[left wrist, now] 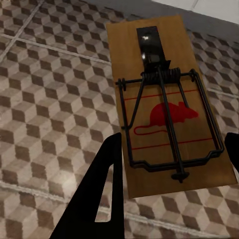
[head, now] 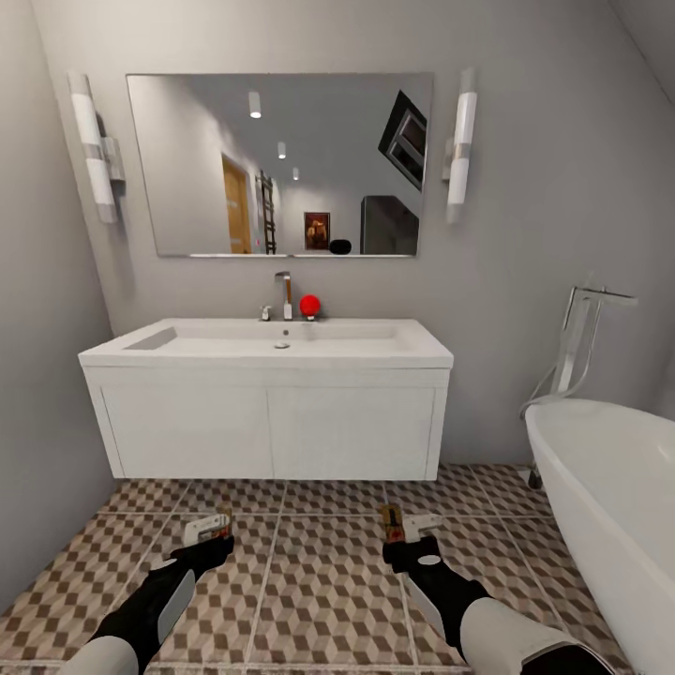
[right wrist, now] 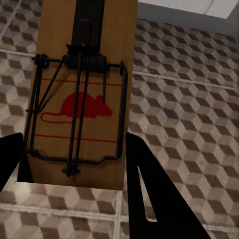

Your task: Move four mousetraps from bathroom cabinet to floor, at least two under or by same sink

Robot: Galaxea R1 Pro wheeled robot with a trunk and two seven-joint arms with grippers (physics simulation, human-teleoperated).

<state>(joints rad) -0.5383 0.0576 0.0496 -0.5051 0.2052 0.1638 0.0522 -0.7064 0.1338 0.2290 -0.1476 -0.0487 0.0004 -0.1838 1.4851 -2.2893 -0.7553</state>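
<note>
**tilefan:** Status check, anyone? Looks like the carry step, with placing up next?

**gripnerd:** Yep. Left gripper (head: 208, 530) clamped on a mousetrap (head: 221, 523), lower left of the head frame, held above the bathroom floor (head: 309, 572). Right gripper (head: 403, 530) clamped on a second mousetrap (head: 391, 521), lower centre-right. Same story up close: left wrist trap (left wrist: 169, 107) wedged between dark fingers (left wrist: 102, 191), right wrist trap (right wrist: 82, 94) pinched by its own fingers (right wrist: 149, 191). Red mouse print and wire bar plain on both.

**tilefan:** So what's needed next?

**gripnerd:** Probably lowering each arm flat to the tiles, then letting go. Already parked in front of the sink (head: 281, 345), centre of the frame, so dropping both close to the vanity front should likely cover the "next to the same sink" bit. Worth keeping the boards level to avoid flipping.

**tilefan:** And the room?

**gripnerd:** Cube-pattern tiles in brown and cream, pale grout. White vanity under a wide mirror (head: 281, 164), tube lights either side. Chrome tap (head: 284, 292) with a red ball (head: 309, 304) beside it. White bathtub (head: 609, 506) at lower right. Can't tell where the other two traps are from these views.
</note>
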